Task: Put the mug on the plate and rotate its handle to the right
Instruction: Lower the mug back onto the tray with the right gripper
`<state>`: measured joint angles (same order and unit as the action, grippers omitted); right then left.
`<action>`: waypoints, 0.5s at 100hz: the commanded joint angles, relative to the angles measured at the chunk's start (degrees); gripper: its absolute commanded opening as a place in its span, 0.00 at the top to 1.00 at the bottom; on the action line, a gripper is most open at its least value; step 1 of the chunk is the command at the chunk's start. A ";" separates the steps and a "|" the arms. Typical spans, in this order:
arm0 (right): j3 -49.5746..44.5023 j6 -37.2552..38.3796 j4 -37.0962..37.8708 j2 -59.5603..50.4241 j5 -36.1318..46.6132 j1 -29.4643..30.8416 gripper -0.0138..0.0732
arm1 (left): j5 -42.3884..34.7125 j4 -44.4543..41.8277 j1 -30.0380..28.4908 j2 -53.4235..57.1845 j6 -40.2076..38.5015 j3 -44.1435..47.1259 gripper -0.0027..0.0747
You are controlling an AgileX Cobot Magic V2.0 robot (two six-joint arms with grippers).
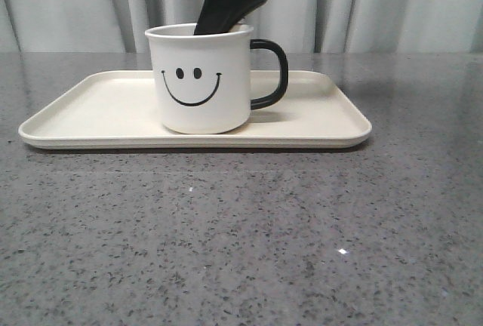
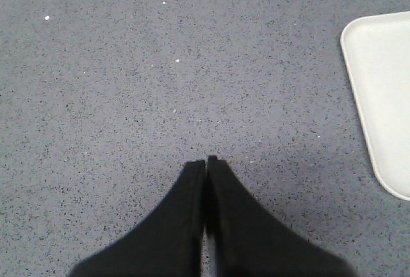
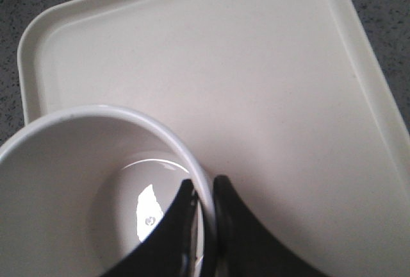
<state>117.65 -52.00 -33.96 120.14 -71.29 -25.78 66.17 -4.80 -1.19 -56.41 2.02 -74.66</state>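
Observation:
The white mug with a black smiley face stands upright on the cream plate. Its black handle points to the right in the front view. My right gripper is shut on the mug's rim, one finger inside the mug and one outside; in the front view it reaches down into the mug from above. My left gripper is shut and empty over bare table, left of the plate's corner.
The grey speckled table spreads in front of the plate. Grey curtains hang behind the table. The plate has bare room left of the mug.

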 commanded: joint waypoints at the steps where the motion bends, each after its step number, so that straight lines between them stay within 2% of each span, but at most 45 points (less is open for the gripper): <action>1: 1.92 -0.57 -1.99 -2.93 -5.15 0.20 0.78 | -3.45 -0.26 -0.13 0.35 -0.53 -1.33 0.99; 50: 5.23 -0.10 -1.99 -2.93 -5.17 0.20 0.76 | -3.45 -0.26 -0.13 0.35 -0.53 -1.33 0.99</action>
<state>119.90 -52.00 -33.85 120.65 -71.29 -25.78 66.17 -4.80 -1.19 -56.41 2.02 -74.66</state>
